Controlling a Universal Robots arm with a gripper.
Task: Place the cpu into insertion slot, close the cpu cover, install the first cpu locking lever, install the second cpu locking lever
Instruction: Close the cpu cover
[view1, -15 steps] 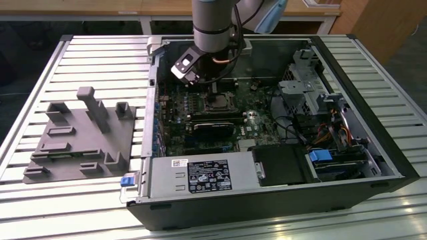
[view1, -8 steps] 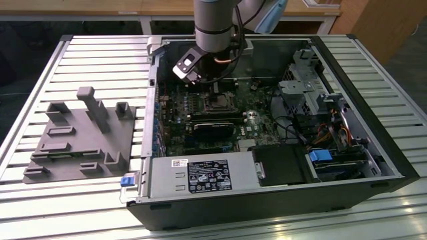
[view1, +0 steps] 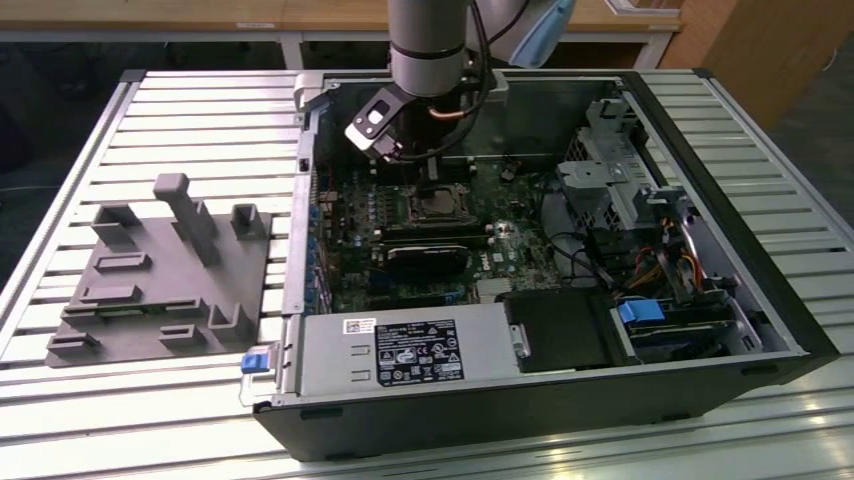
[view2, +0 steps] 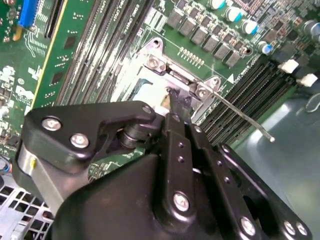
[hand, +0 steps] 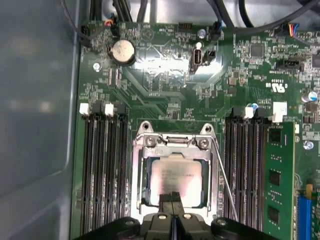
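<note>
Little readable text — (white label (view1: 416, 352) included)

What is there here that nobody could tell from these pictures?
First wrist view: the hand covers one edge of the cpu and cpu cover.
Second wrist view: the hand's body hides most of the cpu cover.
Exterior view: the insertion slot is too small to show detail.

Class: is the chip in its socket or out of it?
In. In the first wrist view the chip lies flat inside the metal cover's window, the hand at its edge.
</note>
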